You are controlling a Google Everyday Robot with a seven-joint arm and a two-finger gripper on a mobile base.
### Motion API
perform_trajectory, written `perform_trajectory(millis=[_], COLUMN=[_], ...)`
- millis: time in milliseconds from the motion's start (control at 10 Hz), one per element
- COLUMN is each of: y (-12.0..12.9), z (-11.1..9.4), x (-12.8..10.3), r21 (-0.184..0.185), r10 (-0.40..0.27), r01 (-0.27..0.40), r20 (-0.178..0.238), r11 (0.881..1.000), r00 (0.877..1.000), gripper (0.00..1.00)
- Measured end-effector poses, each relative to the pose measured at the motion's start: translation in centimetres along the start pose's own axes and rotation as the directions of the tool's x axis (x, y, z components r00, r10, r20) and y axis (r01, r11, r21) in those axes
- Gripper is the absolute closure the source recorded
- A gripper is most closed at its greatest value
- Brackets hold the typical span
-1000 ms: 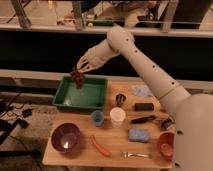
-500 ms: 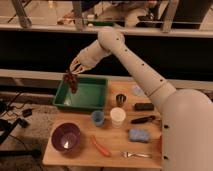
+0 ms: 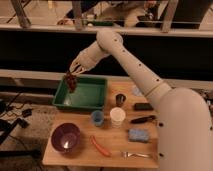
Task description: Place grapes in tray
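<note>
The grapes [image 3: 70, 81], a dark red-purple bunch, hang from my gripper [image 3: 74, 71], which is shut on their top. They hang over the left part of the green tray [image 3: 95, 95], well above its floor near the left wall. The tray stands at the back left of the wooden table. My white arm reaches in from the right, over the table, down toward the tray.
A purple bowl [image 3: 65, 138] stands at the front left. A blue cup [image 3: 97, 117], a white cup [image 3: 117, 116] and a dark metal cup [image 3: 120, 99] stand mid-table. An orange carrot [image 3: 100, 146] lies at the front middle, and a fork [image 3: 135, 154], a blue sponge [image 3: 138, 135] and dark objects [image 3: 143, 106] lie to the right.
My gripper has moved left and down with the grapes, from above the tray's back edge to over its left part.
</note>
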Motion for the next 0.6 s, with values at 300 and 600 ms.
perform_trajectory(millis=[300, 600], y=[0.1, 0.1], z=[0.6, 1.2], x=[1.0, 3.0], r21=[-0.007, -0.014], r10=[0.015, 0.039], r01=[-0.015, -0.039], r20=[-0.006, -0.025], r11=[1.000, 0.999], r00=[1.000, 0.999], gripper=[1.00, 1.00])
